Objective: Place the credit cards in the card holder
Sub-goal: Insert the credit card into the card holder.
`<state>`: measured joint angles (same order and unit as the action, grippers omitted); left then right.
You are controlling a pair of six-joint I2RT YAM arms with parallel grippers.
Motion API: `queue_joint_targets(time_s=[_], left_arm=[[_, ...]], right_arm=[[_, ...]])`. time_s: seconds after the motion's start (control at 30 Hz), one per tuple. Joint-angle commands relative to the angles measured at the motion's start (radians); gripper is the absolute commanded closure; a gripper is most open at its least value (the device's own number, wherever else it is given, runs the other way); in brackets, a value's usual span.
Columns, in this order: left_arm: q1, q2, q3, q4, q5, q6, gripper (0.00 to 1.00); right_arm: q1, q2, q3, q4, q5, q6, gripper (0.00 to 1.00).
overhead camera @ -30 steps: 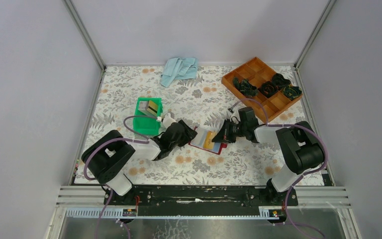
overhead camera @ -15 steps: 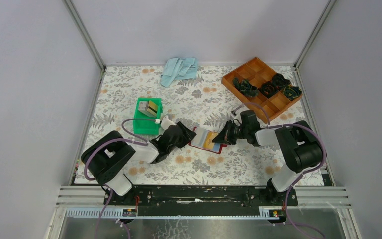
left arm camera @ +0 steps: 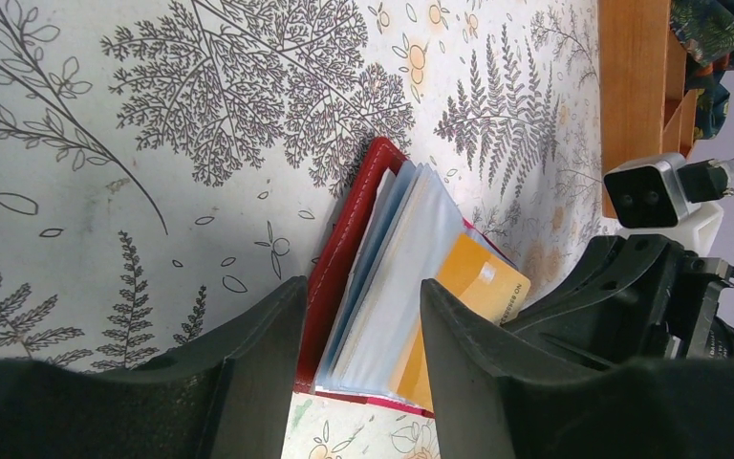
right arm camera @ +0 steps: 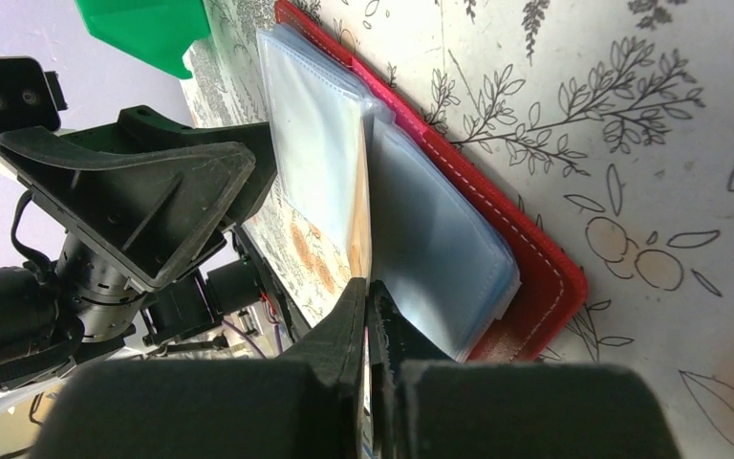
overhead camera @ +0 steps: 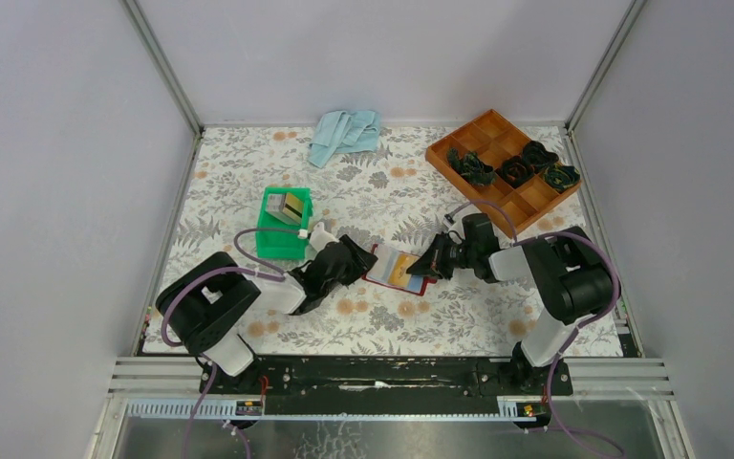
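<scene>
Left tool (left arm camera: 358,359): part open, against card holder (left arm camera: 342,253)
Right tool (right arm camera: 368,287): pinching credit card (left arm camera: 473,282)
Change: card pushed deeper, partly seated

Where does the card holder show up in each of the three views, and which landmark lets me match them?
Top external: card holder just below picture centre.
Left wrist: card holder lower middle, sleeves fanned.
Right wrist: card holder from top centre down to the right.
Landmark: the gold card sticking out of it, in all three.
</scene>
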<state>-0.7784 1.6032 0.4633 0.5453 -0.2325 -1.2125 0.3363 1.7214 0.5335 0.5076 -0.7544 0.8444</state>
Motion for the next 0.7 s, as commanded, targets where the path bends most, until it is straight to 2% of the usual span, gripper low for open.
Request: queue_joint_targets(time_s=[0.0,0.3,0.67], left_arm=[[-0.028,0.037,-0.01,-0.177,0.016,0.046,0.45],[-0.042,0.048,0.004,-0.228,-0.015,0.067,0.47],[-0.047,0.068,0.024,-0.235,-0.012,0.073,0.48]], right_arm=[[-0.002,0.01,-0.002,0.039,-0.003,0.002,1.0],[-0.001,0.048,-0.011,0.084,-0.021,0.011,1.0],[-0.002,0.057,0.005,0.011,-0.004,-0.05,1.0]])
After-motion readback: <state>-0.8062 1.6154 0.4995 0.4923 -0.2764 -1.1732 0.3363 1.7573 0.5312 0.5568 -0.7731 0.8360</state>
